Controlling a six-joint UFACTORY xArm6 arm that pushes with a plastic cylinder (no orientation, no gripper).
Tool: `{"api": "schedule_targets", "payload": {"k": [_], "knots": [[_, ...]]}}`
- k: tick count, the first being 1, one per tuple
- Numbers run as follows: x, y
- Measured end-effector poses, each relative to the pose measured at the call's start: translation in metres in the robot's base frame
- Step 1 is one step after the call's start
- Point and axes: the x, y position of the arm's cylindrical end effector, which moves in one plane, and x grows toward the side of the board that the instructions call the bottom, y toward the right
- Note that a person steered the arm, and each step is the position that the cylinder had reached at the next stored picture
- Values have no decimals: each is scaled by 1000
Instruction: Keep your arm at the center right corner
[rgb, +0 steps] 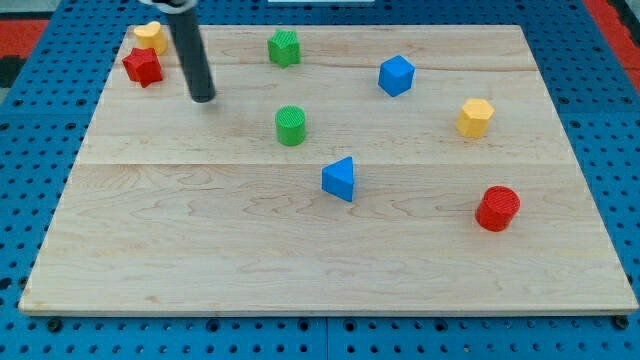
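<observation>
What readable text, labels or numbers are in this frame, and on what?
None. No word, label, brand, number or sign shows on the wooden board, the blue pegboard around it, the dark rod with my tip, or any of the coloured blocks.

The bench's (300, 260) bottom edge and bottom-left corner are being left open. The top-left corner is being crowded by a red star (143, 67), a yellow block (150, 37) and my tip (202, 98). The right edge's middle is being flanked by a yellow hexagon (476, 117) and a red cylinder (497, 208).
</observation>
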Motion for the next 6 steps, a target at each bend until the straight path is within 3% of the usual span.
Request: {"api": "schedule_targets", "payload": {"k": [1,3,4,5,6], "knots": [[4,82],[87,254],[107,345],[71,396],[27,370]]}}
